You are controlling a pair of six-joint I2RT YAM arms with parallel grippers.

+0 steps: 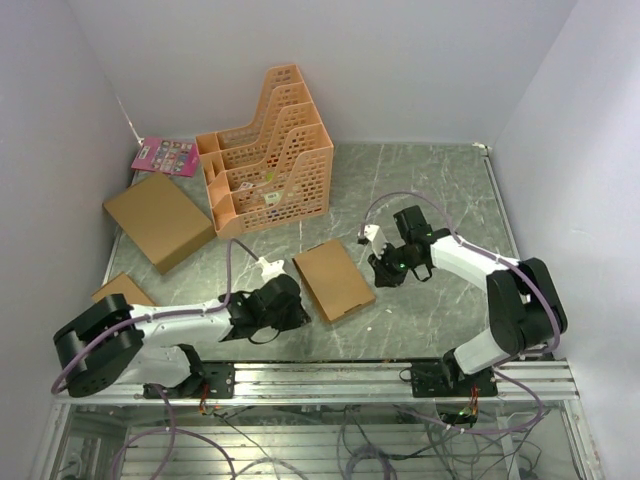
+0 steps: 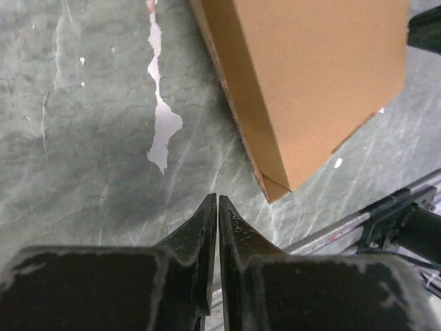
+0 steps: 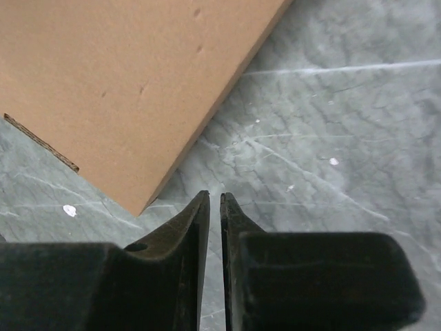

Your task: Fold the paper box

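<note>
From above, the paper box (image 1: pixel 333 280) lies closed and flat on the green marbled tabletop (image 1: pixel 430 190), near its front edge and between the two arms. The left pincer (image 1: pixel 298 308) sits just beside the box's left side, and the right pincer (image 1: pixel 381 270) is near its right side. Further back stands an orange slotted file rack (image 1: pixel 265 150). A larger brown cardboard box (image 1: pixel 160 220) lies to the left of the rack, a smaller brown box (image 1: pixel 122 290) sits at the left edge, and a pink card (image 1: pixel 165 156) leans in the back corner.

From the left wrist, the left pincer (image 2: pixel 218 196) is clenched, its black fingers (image 2: pixel 200 227) almost meeting with nothing between them. The box's (image 2: pixel 317 83) near corner lies just ahead and to the right, apart from the tips. A white chipped patch (image 2: pixel 162 131) marks the stone, and a metal rail (image 2: pixel 358 221) runs at the lower right.

From the right wrist, the right pincer (image 3: pixel 214 194) is likewise clenched on nothing, only a thin slit between its tips. The box (image 3: pixel 124 83) fills the upper left, and its corner points down toward the fingertips without touching them.
</note>
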